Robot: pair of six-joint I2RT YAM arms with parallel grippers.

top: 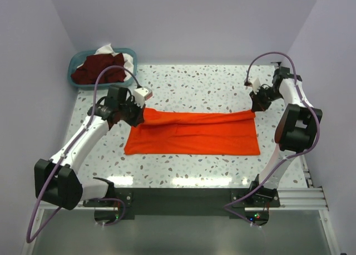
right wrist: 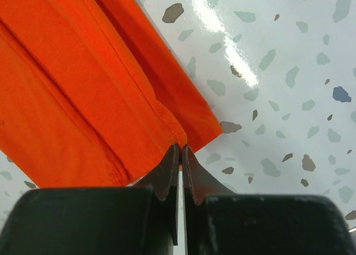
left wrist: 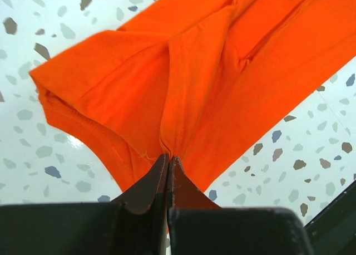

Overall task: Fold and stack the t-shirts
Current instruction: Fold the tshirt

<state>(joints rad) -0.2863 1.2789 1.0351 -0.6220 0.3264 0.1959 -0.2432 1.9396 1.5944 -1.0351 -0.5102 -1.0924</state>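
Left gripper (left wrist: 168,157) sat closest in my wrist cam, fingers pinched tight on a fold of the orange shirt (top: 194,133) at its far-left corner, cloth bunched up btwn the tips. Right gripper (right wrist: 181,149), same story: fingers nearly together, clamped on the hem at the shirt's far-right corner. Shirt lay across the mid of the speckled table (top: 189,82) as a long band running left to right, layers showing. Its far edge ran fairly straight btwn the two grippers and its near edge lay flat on the top. Far-left corner of the table had a teal basket (top: 71,71) w/ maroon shirts (top: 100,70) heaped inside and some white cloth (top: 114,48) poking up behind them. Basket was well apart from the orange shirt.
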